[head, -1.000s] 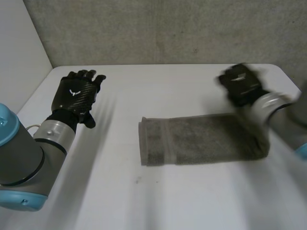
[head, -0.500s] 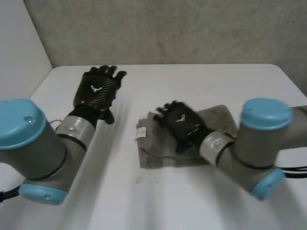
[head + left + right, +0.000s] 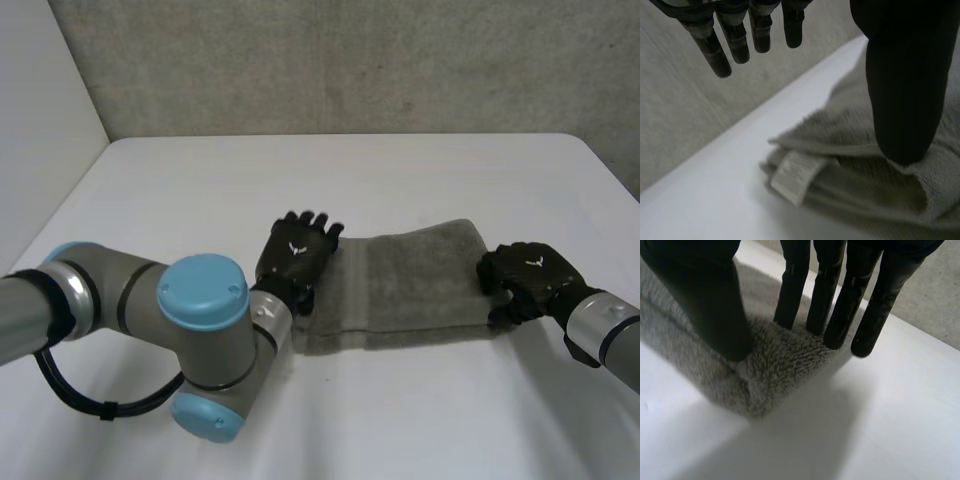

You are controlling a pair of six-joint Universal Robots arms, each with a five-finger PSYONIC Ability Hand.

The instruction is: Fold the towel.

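The grey folded towel (image 3: 410,285) lies flat across the middle of the white counter (image 3: 400,170). The left hand (image 3: 297,255) is at its left end, fingers (image 3: 722,47) straight and spread above it, thumb resting on the cloth. The right hand (image 3: 528,275) is at its right end, where straight fingers (image 3: 790,295) and thumb pinch the folded edge.

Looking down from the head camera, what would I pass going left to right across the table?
left arm → left hand on the towel's near end → towel → right hand at the towel's far end
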